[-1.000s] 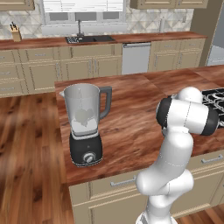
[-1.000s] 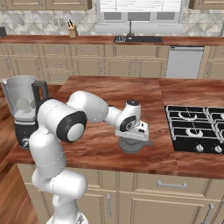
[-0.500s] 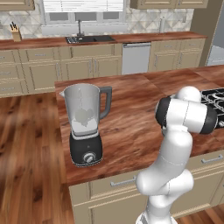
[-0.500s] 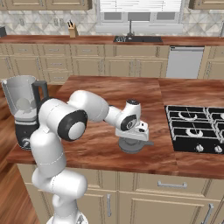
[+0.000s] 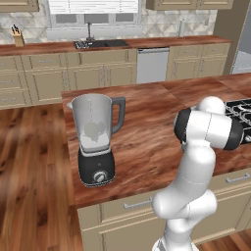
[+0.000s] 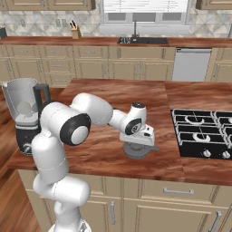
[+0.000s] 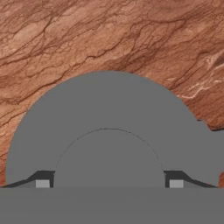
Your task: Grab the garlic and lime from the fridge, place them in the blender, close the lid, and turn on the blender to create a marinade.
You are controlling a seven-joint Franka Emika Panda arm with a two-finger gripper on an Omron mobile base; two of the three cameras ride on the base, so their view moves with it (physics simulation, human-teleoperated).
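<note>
End effector point(image 6: 138, 144) is down on the lid point(image 6: 136, 149), my fingertips point(image 7: 42, 183) straddling its raised knob; whether they've pinched, I can't tell. Squeeze square, lift straight off the desk point(image 6: 104, 149), then carry left to the open blender point(image 6: 25, 115).

The reddish-brown wood-grain desk point(image 6: 104, 149) carries three things. A round dark grey disc-shaped lid point(image 6: 136, 150) with a smaller raised knob at its centre lies flat on the wood directly below the jaws; in the hand view the knob point(image 7: 109, 157) sits between the two finger tips point(image 7: 42, 183), one on each side. Well to the jaws' left, at the desk's far end, stands a clear tapered blender point(image 5: 95, 142) on a squat black base with a silver dial. A black gas hob point(image 6: 201, 136) is set into the surface near the jaws' right.
</note>
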